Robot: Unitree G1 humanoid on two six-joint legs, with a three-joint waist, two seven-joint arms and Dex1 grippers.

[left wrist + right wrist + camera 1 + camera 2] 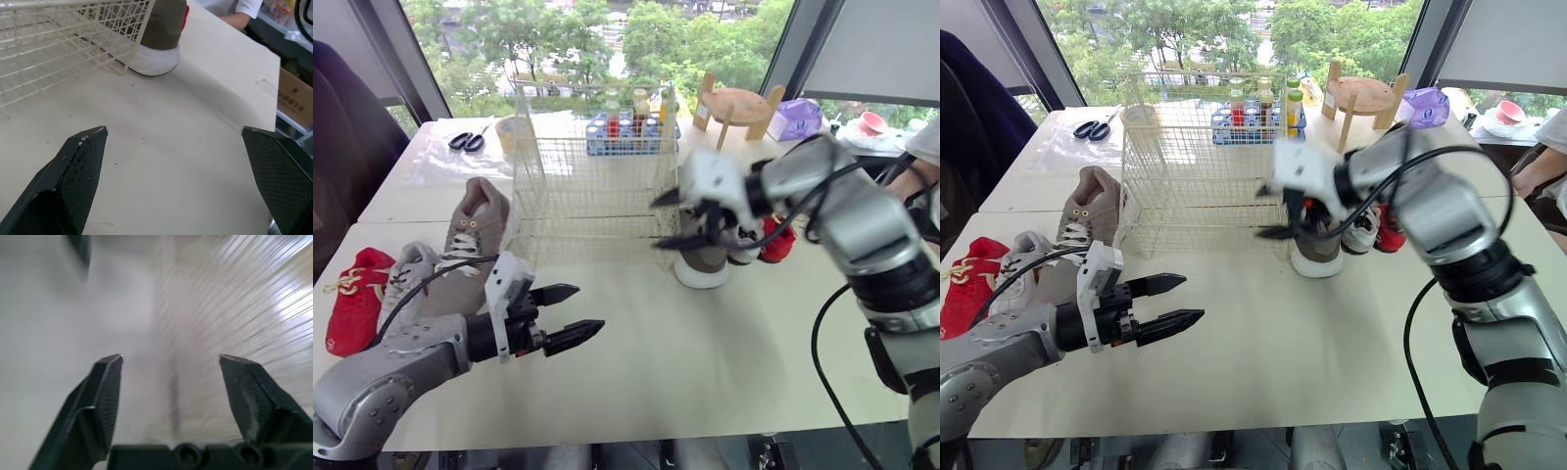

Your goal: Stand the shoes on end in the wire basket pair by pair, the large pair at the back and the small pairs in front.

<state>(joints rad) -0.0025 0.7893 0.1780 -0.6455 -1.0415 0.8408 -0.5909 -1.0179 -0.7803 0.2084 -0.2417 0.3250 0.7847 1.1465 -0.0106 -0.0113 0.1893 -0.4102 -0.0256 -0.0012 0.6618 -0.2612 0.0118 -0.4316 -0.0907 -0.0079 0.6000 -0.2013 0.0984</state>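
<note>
We see the wire basket (592,166) upper centre of the head view, standing on the table (705,372), w/ every shoe we can spot outside it. R gripper (658,222) hangs at the basket's lower-right corner, centre-right of frame, jaws spread wide w/ nothing btwn them, tips pointing toward frame left. The taupe shoe (702,262) sits just right of and below those tips, white sole down on the table, right beside the basket corner. It's behind the jaws, not btwn them, and we can't tell if the gripper touches it. Just right of it are a small white-grey shoe (745,245) and a red shoe (779,238). In the R wrist view the fingers (105,396) stand apart, basket wires past them. L gripper (589,307) hovers low over bare table, lower left of frame, jaws also wide & empty. In its wrist view the basket corner and that shoe lie well beyond the fingers (83,161). At frame left, well apart from both sets of jaws, lie the other taupe shoe (475,225), a grey-white small shoe (403,279) and a second red shoe (357,299).
</note>
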